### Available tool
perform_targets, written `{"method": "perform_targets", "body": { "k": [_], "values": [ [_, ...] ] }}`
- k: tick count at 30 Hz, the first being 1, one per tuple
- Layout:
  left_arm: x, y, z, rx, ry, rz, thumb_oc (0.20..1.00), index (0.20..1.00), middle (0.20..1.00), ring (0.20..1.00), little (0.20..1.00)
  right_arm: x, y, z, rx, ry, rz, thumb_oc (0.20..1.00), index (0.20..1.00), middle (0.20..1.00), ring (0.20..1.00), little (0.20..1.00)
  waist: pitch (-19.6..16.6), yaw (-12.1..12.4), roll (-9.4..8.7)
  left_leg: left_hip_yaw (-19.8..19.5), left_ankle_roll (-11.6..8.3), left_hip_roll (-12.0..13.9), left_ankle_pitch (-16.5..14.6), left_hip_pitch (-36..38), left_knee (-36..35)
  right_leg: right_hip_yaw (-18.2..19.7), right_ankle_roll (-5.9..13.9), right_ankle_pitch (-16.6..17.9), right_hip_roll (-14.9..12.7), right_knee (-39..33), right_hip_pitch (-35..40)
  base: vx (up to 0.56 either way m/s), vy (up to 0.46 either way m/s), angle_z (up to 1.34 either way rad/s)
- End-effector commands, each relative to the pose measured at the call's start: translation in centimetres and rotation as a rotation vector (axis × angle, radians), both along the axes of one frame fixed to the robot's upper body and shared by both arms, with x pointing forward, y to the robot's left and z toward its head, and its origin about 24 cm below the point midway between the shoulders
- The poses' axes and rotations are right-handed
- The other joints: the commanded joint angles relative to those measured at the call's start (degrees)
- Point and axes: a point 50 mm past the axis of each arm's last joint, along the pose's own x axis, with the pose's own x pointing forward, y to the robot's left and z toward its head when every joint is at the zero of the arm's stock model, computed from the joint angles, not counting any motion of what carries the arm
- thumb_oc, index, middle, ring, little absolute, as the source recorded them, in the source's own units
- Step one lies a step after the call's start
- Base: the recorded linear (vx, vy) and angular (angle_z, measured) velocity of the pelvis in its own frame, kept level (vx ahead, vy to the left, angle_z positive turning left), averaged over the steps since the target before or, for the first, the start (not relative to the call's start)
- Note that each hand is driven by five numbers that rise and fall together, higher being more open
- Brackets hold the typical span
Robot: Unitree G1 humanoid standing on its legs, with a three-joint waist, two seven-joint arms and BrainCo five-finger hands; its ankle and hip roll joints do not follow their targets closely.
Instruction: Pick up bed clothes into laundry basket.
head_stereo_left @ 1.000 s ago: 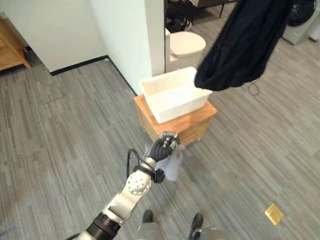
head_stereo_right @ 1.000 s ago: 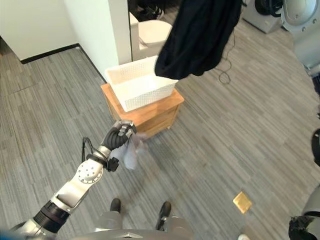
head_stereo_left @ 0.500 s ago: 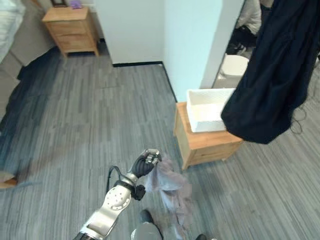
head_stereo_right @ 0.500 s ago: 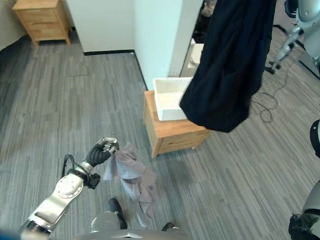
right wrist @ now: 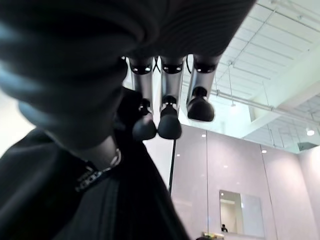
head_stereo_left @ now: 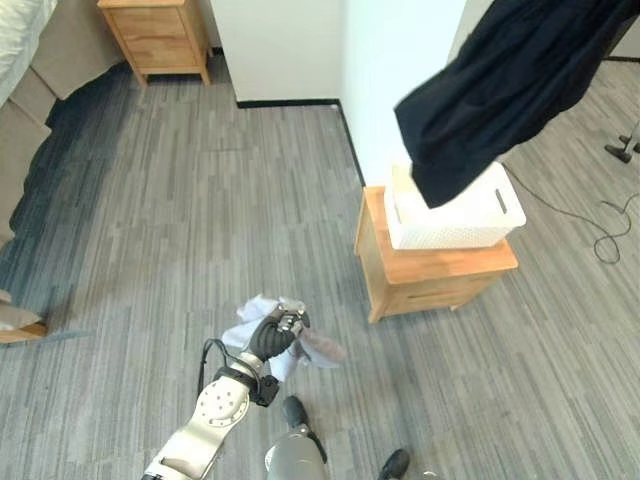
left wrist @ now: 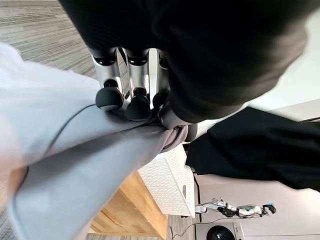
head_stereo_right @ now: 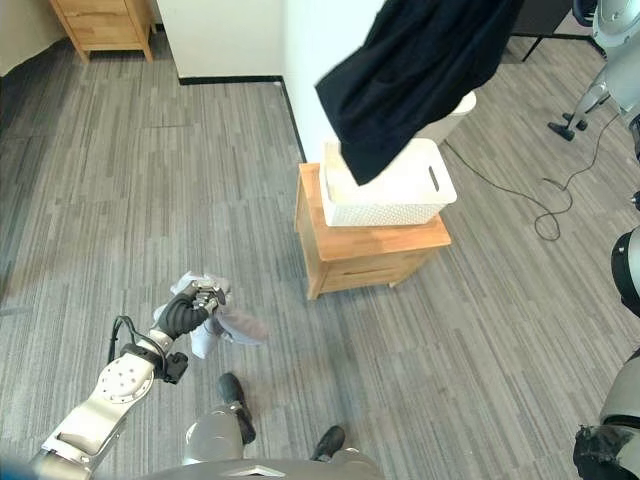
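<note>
Grey plank flooring all round, with one white laundry basket [head_stereo_left: 455, 210] sitting on a low wooden cabinet [head_stereo_left: 435, 270] by the wall. Two bits of clothing are in play. One dark garment [head_stereo_left: 500, 85] hangs from the right hand [right wrist: 165, 107], fingers curled into it, directly above the basket. One pale grey cloth [head_stereo_left: 290, 345] is bunched in the left hand [head_stereo_left: 272, 336], well short of the basket. So I reckon the right side drops first.

Wooden nightstand [head_stereo_left: 157, 35] by wall; grey plank floor [head_stereo_left: 180, 220]
</note>
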Motion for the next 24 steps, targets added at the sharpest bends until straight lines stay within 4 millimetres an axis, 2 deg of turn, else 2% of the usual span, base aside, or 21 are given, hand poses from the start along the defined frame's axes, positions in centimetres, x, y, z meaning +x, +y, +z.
{"method": "perform_targets", "body": {
  "k": [1,4,6,9,15,17,18,19,20,21,22,23,24],
  "values": [
    [0.8,-2.3,3.1,-0.101,-0.158,-0.129,0.200,0.200,0.200,0.200,0.200,-2.6,0.2,4.6,0.030,-0.200,-0.009,0.200,0.200,0.200,0.200,0.200,0.99,2.24,0.82,-6.21,-12.54,8.99,5.64,3.26,-6.85,1.17,5.73,-2.12,-4.11,0.95,-4.16,-0.14,-0.018,0.01],
    [1.2,-2.3,3.5,-0.106,-0.178,-0.131,0.200,0.200,0.200,0.200,0.200,-2.6,-0.5,4.9,0.060,-0.195,-0.030,0.200,0.200,0.200,0.200,0.200,2.76,2.65,1.03,-6.57,-13.12,9.54,6.26,0.79,-6.69,1.46,6.02,-1.72,-4.21,0.95,-6.68,-0.13,-0.024,-0.02],
    [1.6,-2.4,3.5,-0.116,-0.184,-0.122,0.200,0.200,0.200,0.200,0.200,-2.0,-1.5,4.3,0.087,-0.153,-0.082,0.200,0.200,0.200,0.200,0.200,5.27,3.05,1.45,-5.72,-13.45,10.72,7.43,-1.75,-6.86,1.22,6.53,-0.47,-4.57,0.95,-9.87,-0.15,-0.016,-0.05],
    [1.7,-2.4,3.4,-0.115,-0.190,-0.114,0.200,0.200,0.200,0.200,0.200,-2.3,-3.0,4.2,0.103,-0.142,-0.154,0.200,0.200,0.200,0.200,0.200,6.92,3.31,1.70,-5.80,-13.82,11.74,7.94,-5.09,-6.77,1.33,7.42,-0.05,-4.68,0.95,-12.68,-0.09,-0.020,-0.09],
    [1.5,-1.9,2.1,-0.098,-0.149,-0.064,0.200,0.200,0.200,0.200,0.200,-3.9,-2.9,6.0,0.111,-0.237,-0.143,0.200,0.200,0.200,0.200,0.200,7.00,3.62,0.32,-7.53,-13.50,10.87,7.07,-6.53,-6.52,2.57,7.21,-0.83,-3.94,0.95,-13.83,0.02,0.003,-0.09],
    [1.4,-1.6,1.4,-0.090,-0.112,-0.049,0.200,0.200,0.200,0.200,0.200,-4.8,-2.2,7.1,0.100,-0.296,-0.109,0.200,0.200,0.200,0.200,0.200,6.73,3.88,-0.91,-7.94,-12.71,9.21,4.88,-4.36,-6.05,2.75,6.43,-1.65,-3.85,0.95,-11.30,0.12,-0.004,-0.18],
    [1.3,-1.2,1.1,-0.081,-0.089,-0.043,0.200,0.200,0.200,0.200,0.200,-5.2,-1.6,7.6,0.081,-0.328,-0.081,0.200,0.200,0.200,0.200,0.200,6.21,3.84,-1.70,-7.61,-11.60,8.12,2.70,-2.55,-5.97,2.04,5.81,-1.20,-3.99,1.59,-9.42,0.10,0.015,-0.16],
    [1.2,-1.0,1.1,-0.075,-0.076,-0.044,0.200,0.200,0.200,0.200,0.200,-5.2,-1.3,7.5,0.063,-0.331,-0.070,0.200,0.200,0.200,0.200,0.200,6.47,3.72,-2.17,-7.33,-10.57,6.86,0.81,-0.45,-5.85,1.80,6.01,-0.48,-4.94,4.52,-8.81,0.14,0.058,-0.12],
    [1.1,-0.6,0.8,-0.048,-0.054,-0.051,0.200,0.200,0.200,0.200,0.200,-5.2,-1.1,7.6,0.056,-0.330,-0.066,0.200,0.200,0.200,0.200,0.200,6.70,3.28,-2.29,-7.17,-9.18,5.62,-1.22,2.14,-5.67,2.12,7.34,0.11,-6.66,11.56,-10.12,0.09,0.078,-0.05],
    [1.1,-0.6,0.8,-0.047,-0.053,-0.051,0.200,0.200,0.200,0.200,0.200,-5.2,-1.1,7.5,0.057,-0.329,-0.067,0.200,0.200,0.200,0.200,0.200,6.98,3.33,-2.53,-7.01,-8.84,5.10,-1.65,2.52,-5.73,2.41,7.79,-0.47,-7.53,13.01,-10.47,0.20,0.151,-0.07],
    [1.2,-0.4,0.7,-0.024,-0.043,-0.054,0.200,0.200,0.200,0.200,0.200,-5.3,-0.2,7.8,0.037,-0.326,-0.044,0.200,0.200,0.200,0.200,0.200,8.43,0.78,-2.10,-7.57,-7.04,4.23,-4.13,5.84,-4.96,7.57,9.75,1.77,-11.73,27.47,-16.18,0.20,0.175,0.01],
    [1.5,-0.7,1.0,-0.011,-0.063,-0.068,0.200,0.200,0.200,0.200,0.200,-5.5,1.0,8.3,0.020,-0.339,-0.006,0.200,0.200,0.200,0.200,0.200,9.18,-1.02,-1.88,-6.89,-6.47,3.99,-4.81,7.63,-4.15,9.92,8.88,1.13,-12.16,28.00,-19.54,0.29,0.118,0.14],
    [1.7,-0.7,1.2,-0.012,-0.070,-0.073,0.200,0.200,0.200,0.200,0.200,-5.6,1.2,8.5,0.012,-0.337,-0.010,0.200,0.200,0.200,0.200,0.200,9.26,-1.65,-2.24,-7.62,-7.16,3.45,-4.91,8.49,-4.48,10.42,8.05,-0.02,-11.83,23.39,-20.22,0.28,-0.014,0.37]
  ]
}}
